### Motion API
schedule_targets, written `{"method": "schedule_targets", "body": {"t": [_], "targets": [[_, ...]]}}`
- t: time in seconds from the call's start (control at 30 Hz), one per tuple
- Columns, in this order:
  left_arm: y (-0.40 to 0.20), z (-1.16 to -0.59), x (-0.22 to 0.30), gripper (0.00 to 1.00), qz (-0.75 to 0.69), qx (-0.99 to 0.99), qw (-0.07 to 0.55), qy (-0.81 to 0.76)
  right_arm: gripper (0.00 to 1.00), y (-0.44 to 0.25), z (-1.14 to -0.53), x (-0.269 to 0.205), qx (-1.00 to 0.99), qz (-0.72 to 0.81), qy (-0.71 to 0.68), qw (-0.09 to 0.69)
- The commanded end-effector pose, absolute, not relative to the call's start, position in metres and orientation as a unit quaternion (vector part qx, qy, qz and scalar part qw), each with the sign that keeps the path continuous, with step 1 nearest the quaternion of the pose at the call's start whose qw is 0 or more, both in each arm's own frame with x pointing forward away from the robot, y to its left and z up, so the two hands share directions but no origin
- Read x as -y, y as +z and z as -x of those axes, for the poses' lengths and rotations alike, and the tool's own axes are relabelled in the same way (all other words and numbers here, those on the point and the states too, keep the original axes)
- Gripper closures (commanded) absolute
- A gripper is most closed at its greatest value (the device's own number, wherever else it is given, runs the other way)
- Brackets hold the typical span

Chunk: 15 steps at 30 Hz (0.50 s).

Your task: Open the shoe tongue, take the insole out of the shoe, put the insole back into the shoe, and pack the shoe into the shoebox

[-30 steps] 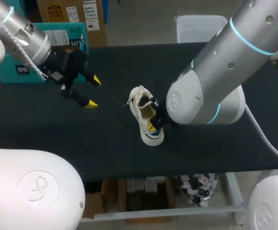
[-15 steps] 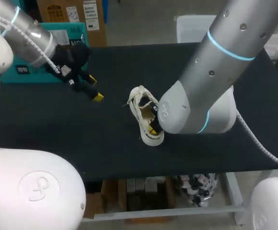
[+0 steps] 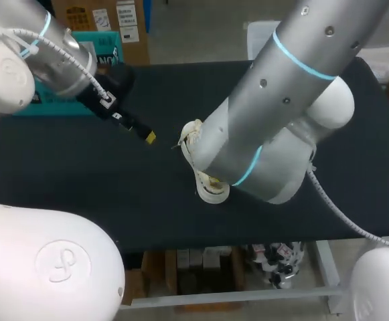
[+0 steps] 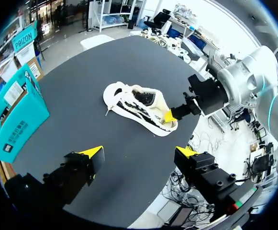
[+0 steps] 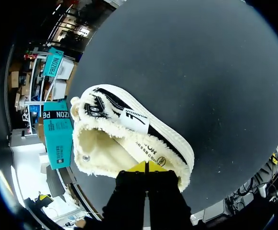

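Now our right gripper (image 5: 146,167) pinches its fingers together at the heel of the shoe (image 5: 111,143); our left gripper (image 4: 139,153) hangs spread wide.

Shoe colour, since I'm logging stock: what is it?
The shoe is cream with black side markings; the right wrist view shows it best.

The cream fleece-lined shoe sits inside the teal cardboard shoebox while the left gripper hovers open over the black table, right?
Not inside: the cream fleece-lined shoe lies on the black table, apart from the teal cardboard shoebox, as the left wrist view shows. The left gripper does hover open over the table.
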<state>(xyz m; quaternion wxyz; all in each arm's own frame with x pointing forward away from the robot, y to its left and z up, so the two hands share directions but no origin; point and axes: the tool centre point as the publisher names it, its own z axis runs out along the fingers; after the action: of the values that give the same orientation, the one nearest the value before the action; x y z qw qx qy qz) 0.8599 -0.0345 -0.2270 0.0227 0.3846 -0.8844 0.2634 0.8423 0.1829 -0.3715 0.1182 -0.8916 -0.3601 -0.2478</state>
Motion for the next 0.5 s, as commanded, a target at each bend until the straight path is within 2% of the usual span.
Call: {"method": "schedule_targets", "body": {"t": [0.03,0.5], "targets": [[-0.245,-0.869,0.037,0.0,-0.455,0.85,0.051,0.261,1.0,-0.341,-0.831,-0.17,0.365,0.884,-0.262,0.129],[-0.247,-0.862,0.046,0.0,-0.504,0.829,0.046,0.237,1.0,-0.332,-0.848,-0.148,0.382,0.856,-0.296,0.183]]}}
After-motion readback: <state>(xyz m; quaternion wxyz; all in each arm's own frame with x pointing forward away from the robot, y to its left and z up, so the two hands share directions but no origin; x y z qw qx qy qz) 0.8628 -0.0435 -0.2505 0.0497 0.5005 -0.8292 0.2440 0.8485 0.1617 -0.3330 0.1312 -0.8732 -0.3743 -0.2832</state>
